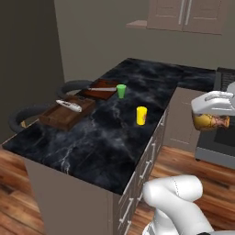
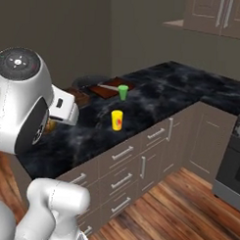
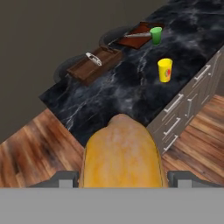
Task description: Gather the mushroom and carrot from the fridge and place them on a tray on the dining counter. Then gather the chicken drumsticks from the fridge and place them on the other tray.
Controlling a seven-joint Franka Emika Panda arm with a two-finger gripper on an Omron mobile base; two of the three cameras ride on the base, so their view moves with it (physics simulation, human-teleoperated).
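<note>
While gripper point(image 3: 119, 177) pinches drumstick point(image 3: 120, 155) off counter point(image 1: 114, 142) edge | two trays point(image 1: 66, 112) on counter far side | yellow cup point(image 1: 141, 115), green cup point(image 1: 121, 90) beside trays

Golden-brown drumstick point(image 3: 120, 155), glossy and faintly mottled, lying between dark finger tips. Counter point(image 1: 110, 137) showing black marble veined in white, over taupe drawers point(image 2: 125, 166) with grey handles. Two brown trays point(image 3: 94, 64), point(image 3: 139, 36), each carrying a silver utensil. Yellow cup point(image 3: 165, 70) at three o'clock of the nearer tray; green cup point(image 3: 155, 35) beyond.
</note>
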